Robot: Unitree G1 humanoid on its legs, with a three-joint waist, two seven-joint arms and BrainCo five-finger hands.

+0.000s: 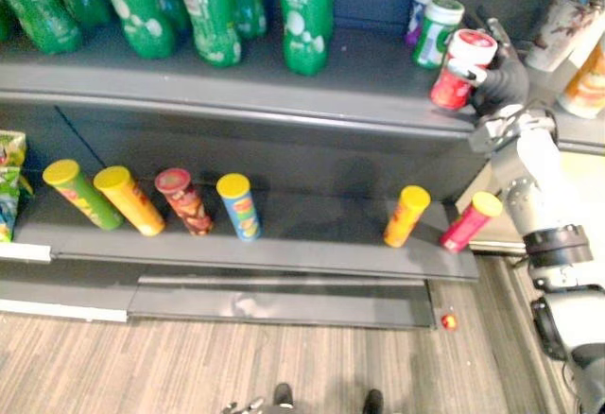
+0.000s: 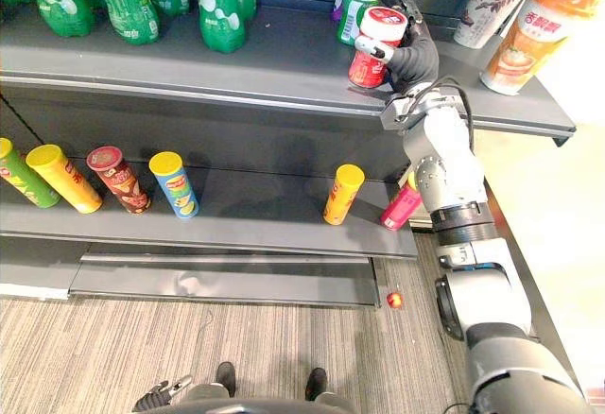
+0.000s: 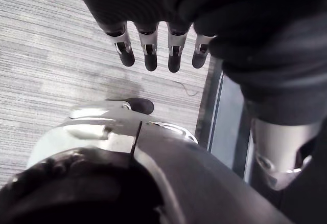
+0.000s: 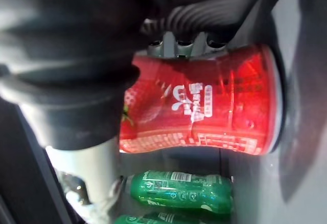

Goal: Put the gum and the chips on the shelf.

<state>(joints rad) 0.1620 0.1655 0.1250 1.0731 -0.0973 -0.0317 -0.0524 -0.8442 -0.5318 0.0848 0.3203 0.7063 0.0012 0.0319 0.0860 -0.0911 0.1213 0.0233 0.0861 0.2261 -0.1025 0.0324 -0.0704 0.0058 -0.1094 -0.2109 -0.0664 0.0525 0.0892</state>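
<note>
Spanning the scene, the upper shelf board (image 2: 236, 69) carries a green gum bottle (image 2: 357, 3) near its back, and the coming move turns on the spot just in front of that bottle. There the right hand (image 2: 418, 55) is open around the red gum bottle (image 2: 375, 47). The bottle's long axis is upright, cap up. Its base is at the board, though contact cannot be judged. Drawing the open hand away looks like what remains. A pink chips can (image 2: 402, 208) stands upright on the lower board (image 2: 265, 225), well below the green bottle. The left hand (image 3: 150, 50) hangs farther below, fingers straight and empty.
</note>
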